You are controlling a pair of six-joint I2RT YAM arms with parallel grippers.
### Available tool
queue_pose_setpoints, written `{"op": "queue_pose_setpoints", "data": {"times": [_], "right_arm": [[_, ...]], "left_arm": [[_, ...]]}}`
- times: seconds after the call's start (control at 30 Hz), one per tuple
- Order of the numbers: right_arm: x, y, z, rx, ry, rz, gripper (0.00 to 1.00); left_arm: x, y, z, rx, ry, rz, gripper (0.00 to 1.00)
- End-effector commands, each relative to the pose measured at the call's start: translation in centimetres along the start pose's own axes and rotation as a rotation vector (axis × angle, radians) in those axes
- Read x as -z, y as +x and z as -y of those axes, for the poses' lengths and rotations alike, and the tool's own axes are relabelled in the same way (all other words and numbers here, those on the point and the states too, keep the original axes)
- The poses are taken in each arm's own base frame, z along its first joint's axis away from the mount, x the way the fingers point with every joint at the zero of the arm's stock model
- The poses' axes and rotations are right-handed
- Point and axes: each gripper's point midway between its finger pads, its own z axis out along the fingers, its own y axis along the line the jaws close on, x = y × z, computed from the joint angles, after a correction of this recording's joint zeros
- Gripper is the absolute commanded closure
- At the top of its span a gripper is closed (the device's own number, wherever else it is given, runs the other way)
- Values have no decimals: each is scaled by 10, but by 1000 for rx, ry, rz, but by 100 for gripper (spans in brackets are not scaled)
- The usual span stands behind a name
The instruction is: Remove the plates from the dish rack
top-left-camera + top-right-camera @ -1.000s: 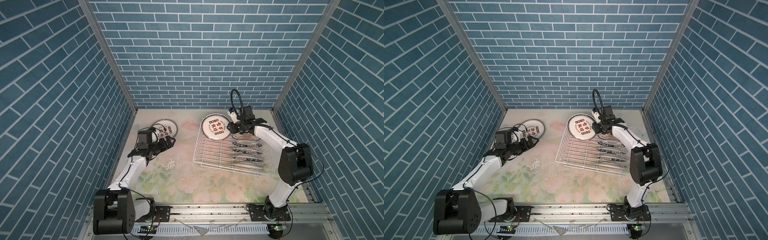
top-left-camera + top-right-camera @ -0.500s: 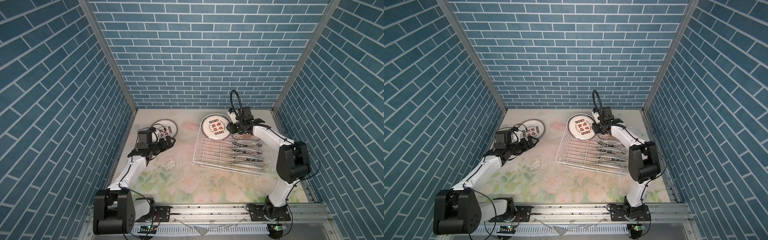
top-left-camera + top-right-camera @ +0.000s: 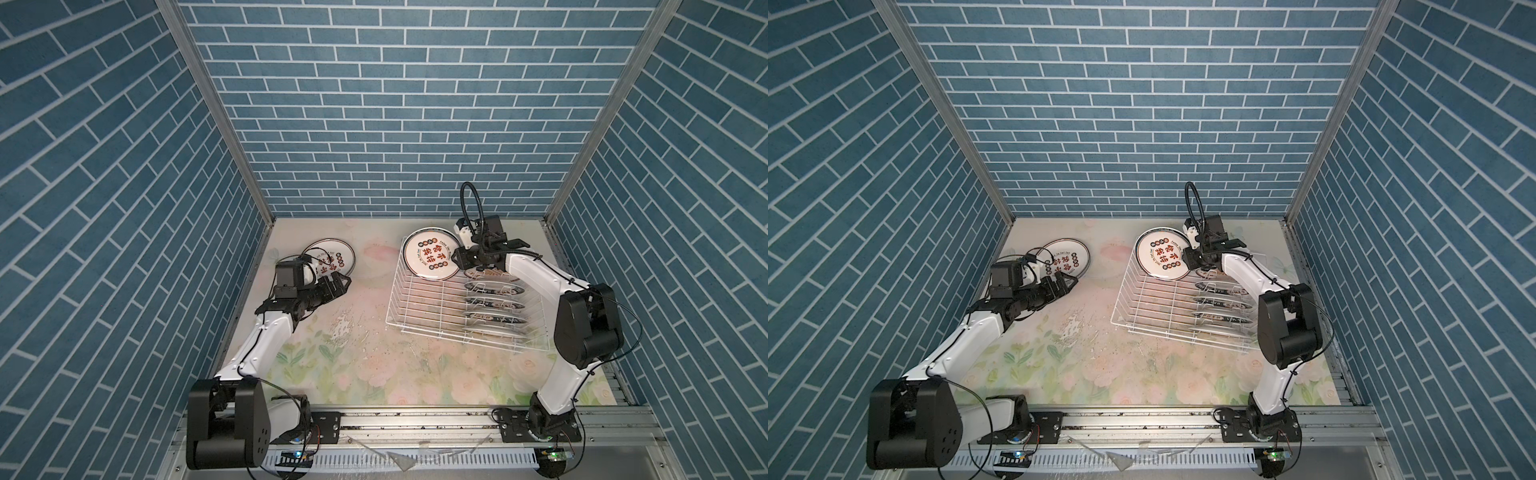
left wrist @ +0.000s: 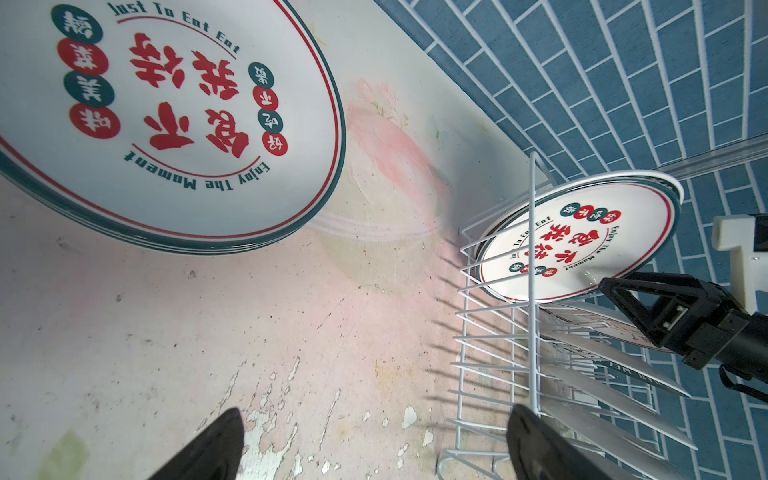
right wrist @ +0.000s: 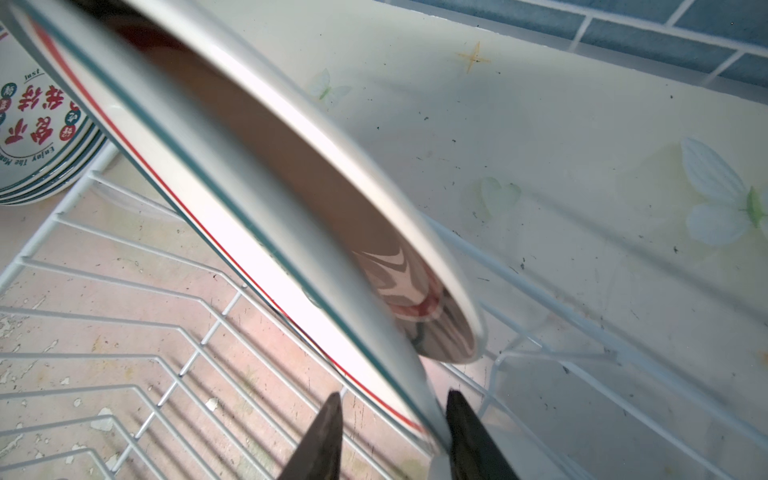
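Right wrist view shows the large red-character plate (image 5: 232,232) standing tilted at the far end of the dish rack (image 3: 395,286), its rim between the part-open jaws of the right hand (image 5: 395,399). Over the last second, plate and arms have barely shifted in both top views, so I judge the grip has not closed yet and the lift-out is still ahead. The left hand (image 3: 340,284) stays wide open beside the stack of unloaded plates (image 3: 332,257) on the surface (image 3: 374,361).

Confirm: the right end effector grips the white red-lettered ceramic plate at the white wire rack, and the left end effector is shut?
Not quite: the left end effector stands open, as the left wrist view shows. The right end effector does not grip that plate at the rack yet.
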Motion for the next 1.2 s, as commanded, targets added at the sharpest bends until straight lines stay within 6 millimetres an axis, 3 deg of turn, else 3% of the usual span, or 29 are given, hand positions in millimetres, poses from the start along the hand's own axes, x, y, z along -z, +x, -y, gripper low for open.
{"op": "queue_pose_setpoints", "data": {"times": [0.0,0.23,0.67,1.17], "right_arm": [[12,-2,-13,-23,-47,22,60],[19,-5,-18,-15,-73,33,67],[9,-14,-31,63,-159,41,76],[1,-21,-44,210,-198,94,76]], "left_arm": [[-1,5,-2,-15,-4,-8,1],[-3,5,-3,-14,-4,-7,1],[-1,5,-2,-16,-6,-10,1],[-3,6,-3,-15,-7,-15,1]]}}
